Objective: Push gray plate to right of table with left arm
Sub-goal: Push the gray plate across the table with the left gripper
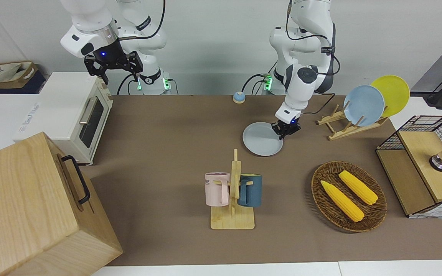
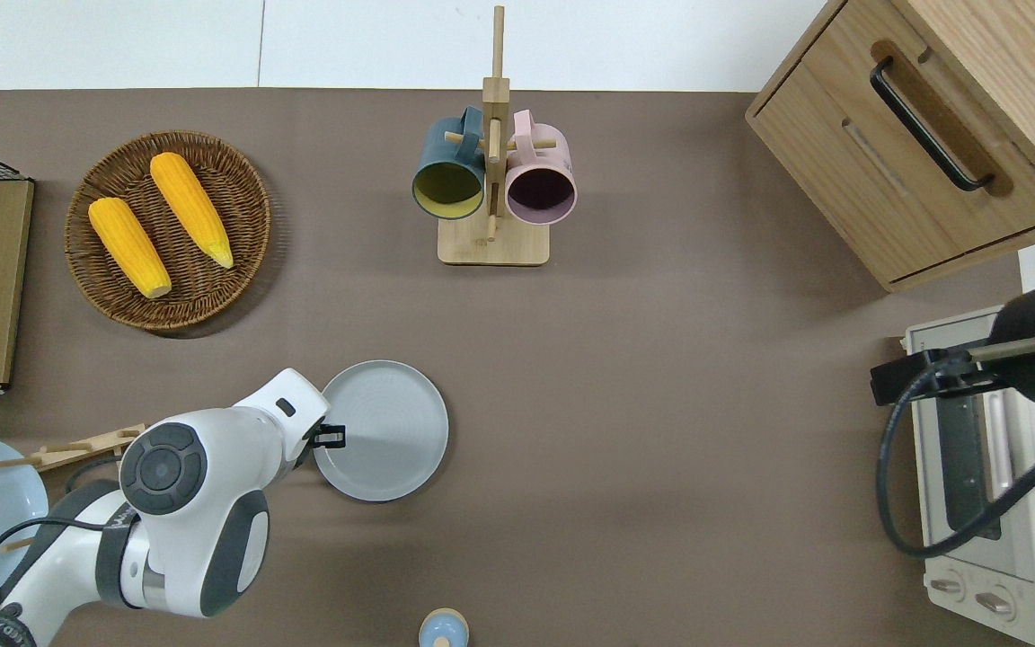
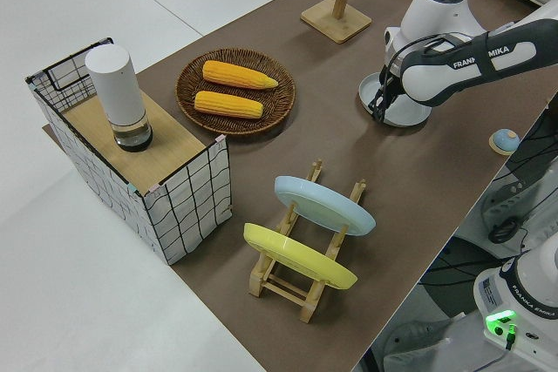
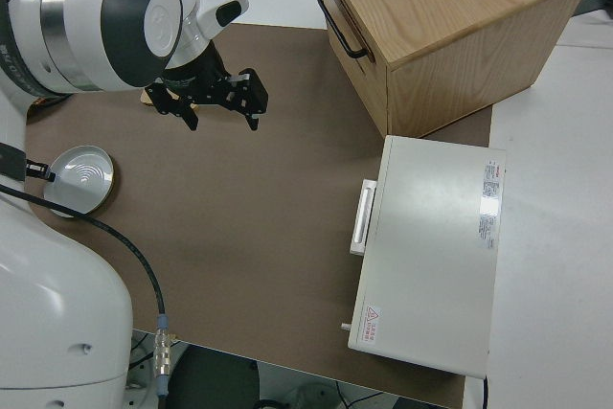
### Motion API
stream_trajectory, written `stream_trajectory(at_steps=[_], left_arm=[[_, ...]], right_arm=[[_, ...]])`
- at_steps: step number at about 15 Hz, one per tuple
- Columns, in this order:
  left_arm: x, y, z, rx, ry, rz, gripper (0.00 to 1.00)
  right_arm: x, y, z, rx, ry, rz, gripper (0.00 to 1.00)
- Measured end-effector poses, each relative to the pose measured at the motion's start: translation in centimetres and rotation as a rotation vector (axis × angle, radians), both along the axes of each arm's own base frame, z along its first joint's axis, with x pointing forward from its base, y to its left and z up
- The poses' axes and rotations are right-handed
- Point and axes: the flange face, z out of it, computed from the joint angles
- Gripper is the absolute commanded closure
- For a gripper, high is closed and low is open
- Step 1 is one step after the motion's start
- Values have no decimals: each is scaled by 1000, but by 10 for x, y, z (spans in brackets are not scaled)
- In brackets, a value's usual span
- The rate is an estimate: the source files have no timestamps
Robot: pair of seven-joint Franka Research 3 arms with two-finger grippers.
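The gray plate point(image 1: 261, 140) point(image 2: 387, 422) point(image 3: 405, 111) point(image 4: 81, 179) lies flat on the brown table point(image 1: 167, 153) point(image 2: 661, 449), about midway along it and close to the robots' edge. My left gripper point(image 1: 287, 130) point(image 2: 331, 436) point(image 3: 379, 104) is low at the plate's rim, on the side toward the left arm's end of the table, and seems to touch it. The wrist hides part of that rim in the overhead view. The right arm is parked, its gripper point(image 1: 113, 71) point(image 4: 218, 107) open and empty.
A mug rack point(image 2: 492, 243) with a blue and a pink mug stands farther from the robots than the plate. A wicker basket point(image 2: 248, 180) holds two corn cobs. A plate rack point(image 1: 353, 124), a wire crate point(image 1: 420, 172), a toaster oven point(image 1: 79, 115), a wooden box point(image 1: 33, 207) and a small blue knob point(image 1: 238, 97) are also here.
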Motion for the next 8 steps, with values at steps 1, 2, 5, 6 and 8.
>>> stream_trajectory(at_steps=[1, 2, 5, 6, 8], left_arm=[[-3, -9, 0, -9, 4, 7, 1000], [-7, -22, -1, -17, 9, 18, 1000], [-16, -56, -2, -25, 16, 43, 1000], [-18, -67, -2, -28, 17, 51, 1000], [-21, -95, -2, -34, 19, 69, 1000]], right_arm=[[0, 0, 0, 0, 0, 0, 17], [0, 0, 0, 0, 0, 0, 17], [0, 0, 0, 0, 0, 0, 17], [0, 0, 0, 0, 0, 0, 17], [0, 0, 0, 0, 0, 0, 17]])
